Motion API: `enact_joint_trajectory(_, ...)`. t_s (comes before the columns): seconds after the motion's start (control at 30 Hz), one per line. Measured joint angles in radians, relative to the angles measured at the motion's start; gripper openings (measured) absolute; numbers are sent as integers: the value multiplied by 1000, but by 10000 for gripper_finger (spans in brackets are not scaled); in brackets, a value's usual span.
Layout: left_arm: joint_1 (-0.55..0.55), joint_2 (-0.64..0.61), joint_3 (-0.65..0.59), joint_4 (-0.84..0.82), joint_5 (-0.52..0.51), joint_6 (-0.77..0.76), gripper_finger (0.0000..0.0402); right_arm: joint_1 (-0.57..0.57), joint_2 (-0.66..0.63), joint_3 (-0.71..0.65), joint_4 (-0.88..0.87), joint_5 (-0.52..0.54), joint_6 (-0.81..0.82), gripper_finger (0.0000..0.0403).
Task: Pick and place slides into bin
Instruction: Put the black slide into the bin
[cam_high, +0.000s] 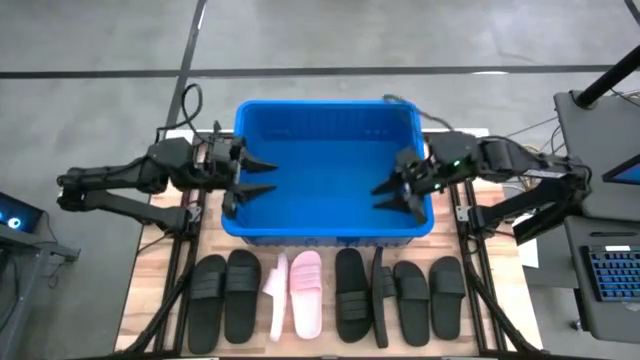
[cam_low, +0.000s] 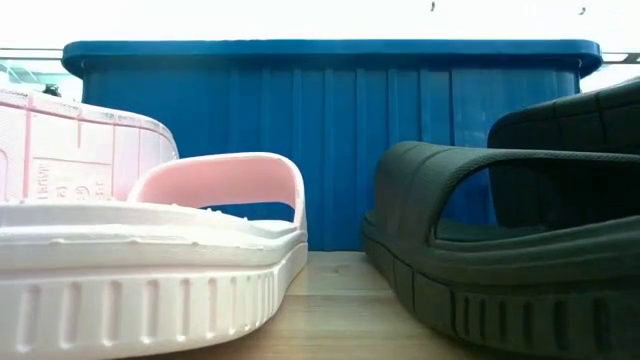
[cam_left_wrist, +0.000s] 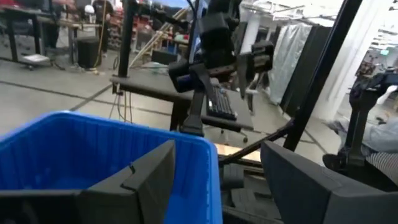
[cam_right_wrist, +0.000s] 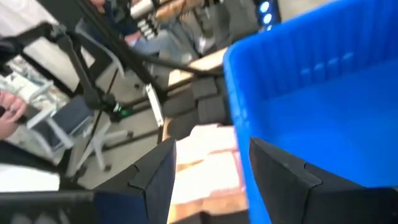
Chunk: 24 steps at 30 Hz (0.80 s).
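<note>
The blue bin (cam_high: 330, 170) stands at the middle of the table; nothing shows on its floor. Several slides lie in a row on the wood between the bin and the near edge: black ones (cam_high: 207, 297) (cam_high: 351, 295) (cam_high: 446, 295) and two pale pink ones, one sole down (cam_high: 306, 292), one on its side (cam_high: 276, 295). In the low view a pink slide (cam_low: 150, 250) and a black slide (cam_low: 500, 250) lie before the bin (cam_low: 330, 140). My left gripper (cam_high: 258, 175) (cam_left_wrist: 217, 186) hangs open over the bin's left part. My right gripper (cam_high: 395, 195) (cam_right_wrist: 211, 180) hangs open over the bin's right part. Neither holds anything.
One black slide (cam_high: 380, 297) stands on its edge in the row. Cables (cam_high: 190, 105) run behind the bin. A desk with a keyboard (cam_high: 610, 275) stands to the table's right. Bare wood shows only in narrow strips beside the bin and the slides.
</note>
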<state>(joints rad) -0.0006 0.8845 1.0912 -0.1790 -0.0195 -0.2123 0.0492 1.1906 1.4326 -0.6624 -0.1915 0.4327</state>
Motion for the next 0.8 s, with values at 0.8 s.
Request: enact_joint_trajectory(0.8, 0, -29, -4, 3, 52, -1, 222, 413, 158, 2, -298, 217, 341, 194)
